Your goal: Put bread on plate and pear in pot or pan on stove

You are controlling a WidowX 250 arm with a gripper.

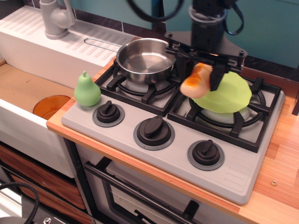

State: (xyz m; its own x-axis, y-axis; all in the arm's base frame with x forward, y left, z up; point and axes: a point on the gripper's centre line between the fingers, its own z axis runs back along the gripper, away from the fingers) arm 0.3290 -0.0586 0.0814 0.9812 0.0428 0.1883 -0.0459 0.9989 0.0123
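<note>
My gripper [201, 74] is shut on the bread [195, 81], a glossy orange-to-cream toy loaf, and holds it in the air over the left edge of the lime-green plate [226, 95]. The plate rests on the right burner of the grey stove [177, 140]. The shiny steel pot [145, 58] sits empty on the back left burner. The light-green pear [87, 90] stands upright on the stove's front left corner, far left of the gripper.
Three black knobs [153, 130] line the stove's front. An orange translucent dish [50, 105] lies in the sink at the left. A grey tap [55, 17] and white drainboard are at the back left. Wooden counter [280, 163] lies to the right.
</note>
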